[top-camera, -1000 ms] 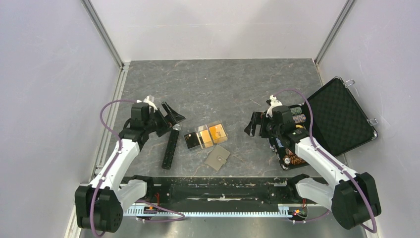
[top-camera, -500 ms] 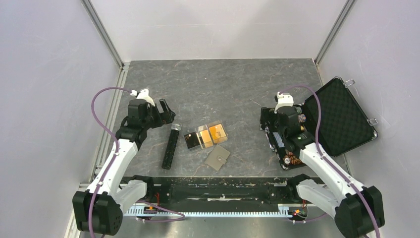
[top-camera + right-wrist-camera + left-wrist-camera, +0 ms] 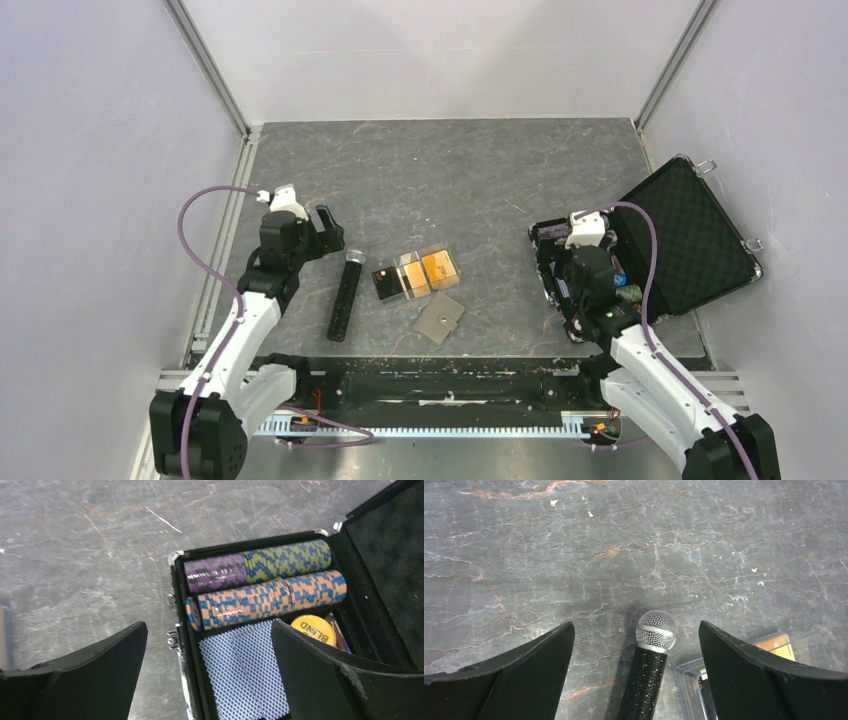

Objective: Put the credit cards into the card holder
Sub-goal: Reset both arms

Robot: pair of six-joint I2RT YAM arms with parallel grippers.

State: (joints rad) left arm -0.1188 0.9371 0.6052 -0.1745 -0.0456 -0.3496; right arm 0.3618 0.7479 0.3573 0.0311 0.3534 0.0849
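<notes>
Three credit cards lie side by side in a clear tray at the table's middle: a black card (image 3: 385,283) and two orange-gold cards (image 3: 413,274) (image 3: 438,266). One orange-gold card (image 3: 781,646) shows at the right edge of the left wrist view. The grey-tan card holder (image 3: 439,318) lies flat just in front of them. My left gripper (image 3: 331,230) (image 3: 636,625) is open and empty, left of the cards. My right gripper (image 3: 566,246) (image 3: 209,625) is open and empty, straddling the chip case's left edge.
A black glittery microphone (image 3: 345,295) lies between my left gripper and the cards, its mesh head (image 3: 656,630) just ahead of my fingers. The open black chip case (image 3: 690,235) at the right holds striped chips (image 3: 260,587), a blue-patterned deck (image 3: 245,670) and a yellow button (image 3: 314,628).
My right gripper has swung right, from just left of the chip case to over its left edge. My left gripper has drawn back a little to the left.
</notes>
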